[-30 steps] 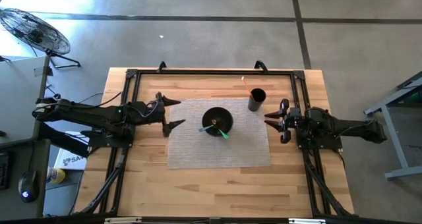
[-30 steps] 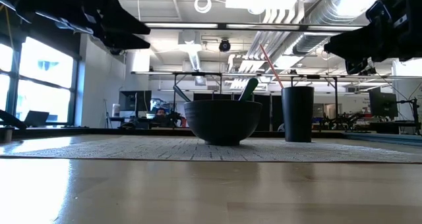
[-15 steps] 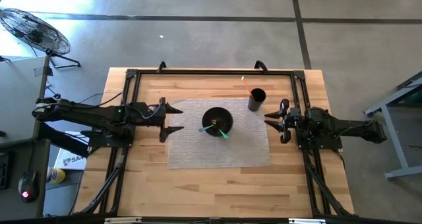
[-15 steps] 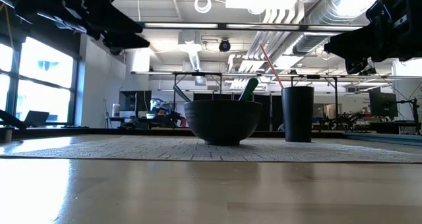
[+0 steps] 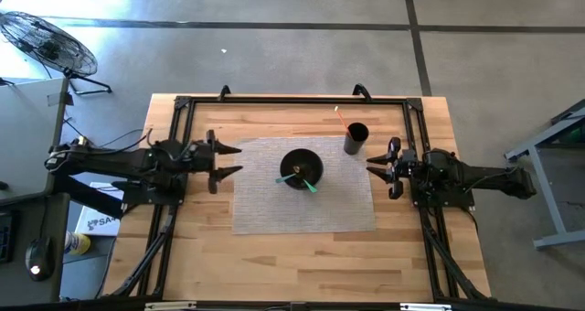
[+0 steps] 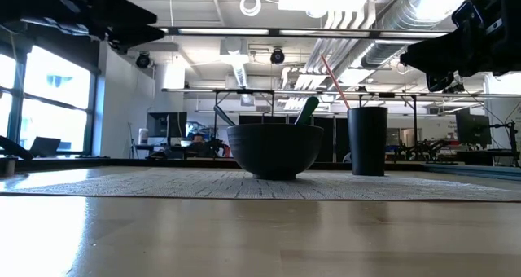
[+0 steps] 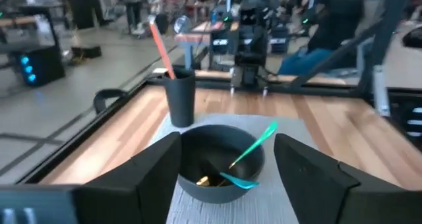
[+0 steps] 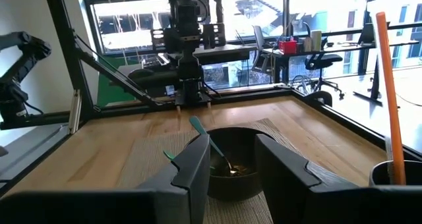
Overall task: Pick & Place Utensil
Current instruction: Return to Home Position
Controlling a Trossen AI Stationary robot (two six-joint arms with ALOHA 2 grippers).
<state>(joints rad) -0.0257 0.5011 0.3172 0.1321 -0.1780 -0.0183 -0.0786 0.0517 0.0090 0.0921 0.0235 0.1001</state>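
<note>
A black bowl point(image 5: 301, 169) stands on its base in the middle of a grey placemat point(image 5: 274, 210). A teal utensil point(image 7: 249, 153) leans on the bowl's rim, and a small gold piece point(image 7: 203, 180) lies inside. A black cup point(image 5: 356, 138) stands on the mat's far right corner with an orange utensil point(image 7: 160, 48) upright in it. My left gripper point(image 5: 230, 161) hovers partly open above the mat's left edge, left of the bowl. My right gripper point(image 5: 377, 168) hovers mostly closed at the mat's right edge, near the cup.
A black metal frame point(image 5: 292, 101) runs around the wooden table top point(image 5: 292, 261), along its far edge and both sides. The near half of the table holds bare wood. A floor fan point(image 5: 46, 44) stands off the table, far left.
My left gripper has drawn back toward the table's left edge, away from the bowl, closing partway and staying above the table. The bowl, cup and utensils have kept their places.
</note>
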